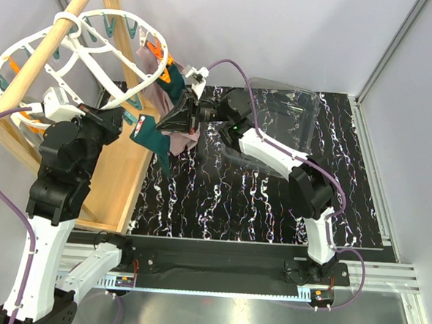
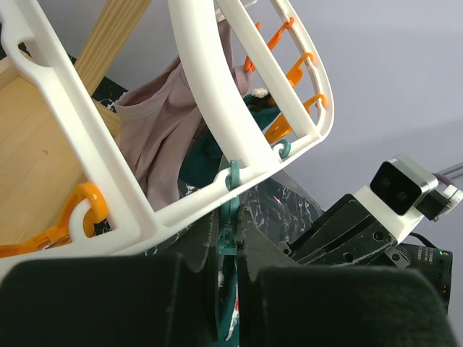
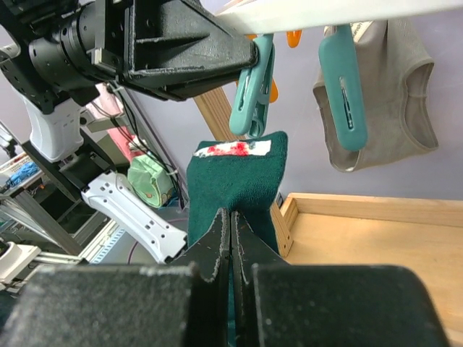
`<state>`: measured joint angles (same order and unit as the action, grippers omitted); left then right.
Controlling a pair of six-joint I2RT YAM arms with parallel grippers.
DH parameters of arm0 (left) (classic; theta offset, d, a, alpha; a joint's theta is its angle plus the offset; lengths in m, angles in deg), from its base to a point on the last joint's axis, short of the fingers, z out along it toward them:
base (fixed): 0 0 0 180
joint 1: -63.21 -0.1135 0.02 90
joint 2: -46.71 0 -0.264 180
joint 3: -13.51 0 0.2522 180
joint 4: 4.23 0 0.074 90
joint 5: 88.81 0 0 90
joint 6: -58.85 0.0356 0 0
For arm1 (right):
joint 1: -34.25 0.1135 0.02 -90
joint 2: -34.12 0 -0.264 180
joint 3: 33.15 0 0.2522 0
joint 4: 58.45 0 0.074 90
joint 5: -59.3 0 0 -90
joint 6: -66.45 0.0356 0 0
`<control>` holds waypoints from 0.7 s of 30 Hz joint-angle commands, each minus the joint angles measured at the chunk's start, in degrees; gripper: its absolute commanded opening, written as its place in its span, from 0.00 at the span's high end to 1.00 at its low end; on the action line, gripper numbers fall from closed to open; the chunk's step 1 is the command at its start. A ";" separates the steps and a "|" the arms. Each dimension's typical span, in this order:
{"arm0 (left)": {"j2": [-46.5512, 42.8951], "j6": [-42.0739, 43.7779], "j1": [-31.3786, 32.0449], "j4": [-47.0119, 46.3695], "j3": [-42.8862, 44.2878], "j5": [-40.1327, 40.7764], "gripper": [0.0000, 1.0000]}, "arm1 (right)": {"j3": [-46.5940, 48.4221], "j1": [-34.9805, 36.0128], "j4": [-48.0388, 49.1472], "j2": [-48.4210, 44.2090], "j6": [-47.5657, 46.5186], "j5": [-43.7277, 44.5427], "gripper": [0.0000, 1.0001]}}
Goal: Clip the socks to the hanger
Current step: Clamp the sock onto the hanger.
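Right wrist view, nearest first: the right end effector (image 3: 231, 220) is clenched on the dark teal sock (image 3: 235, 177), holding it upright with its red-and-white figure at the top edge. That edge meets the lower tips of a teal peg (image 3: 249, 94); whether fabric sits between them I cannot tell. The left end effector (image 2: 230, 246) is clenched on this peg, pressed close under the rim of the white hanger (image 2: 101, 144), with little room between the two arms. Beside it, a second peg hangs empty in front of a grey cloth (image 3: 391, 101). Beyond hangs a mauve cloth (image 2: 155, 137). The wooden frame (image 3: 362, 217) fills the lower right, while the left arm takes up much of the left.
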<state>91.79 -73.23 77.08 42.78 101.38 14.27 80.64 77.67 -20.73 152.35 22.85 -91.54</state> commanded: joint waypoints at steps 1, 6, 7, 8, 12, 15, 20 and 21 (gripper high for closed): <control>0.53 -2.03 0.55 3.83 -1.33 -7.37 1.00 | 3.50 0.88 3.27 1.20 1.86 0.90 1.00; 0.80 -2.12 0.55 3.83 -0.98 -7.72 1.00 | 5.61 1.23 3.01 2.09 2.65 0.98 1.00; 0.89 -2.21 0.63 3.92 -0.89 -7.89 1.00 | 5.96 1.23 3.10 2.44 2.91 1.16 1.00; 0.89 -2.21 0.55 4.01 -0.72 -7.90 1.00 | 6.14 1.23 3.27 2.53 3.09 1.25 1.00; 0.80 -2.47 0.63 4.19 -0.80 -7.98 1.00 | 7.37 1.67 3.10 3.14 3.35 1.42 1.00; 0.89 -2.74 0.55 4.19 -0.89 -8.33 1.00 | 8.51 1.93 3.10 3.58 3.53 1.60 1.00; 0.97 -2.91 0.63 4.36 -0.81 -8.69 1.00 | 11.59 2.55 2.14 5.16 3.62 2.22 1.00; 0.89 -2.83 0.55 4.54 -0.72 -8.69 1.00 | 12.20 2.63 1.96 5.95 3.71 2.13 1.00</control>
<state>91.82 -73.91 77.08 42.61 101.38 13.79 89.21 79.38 -19.94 156.83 25.84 -90.73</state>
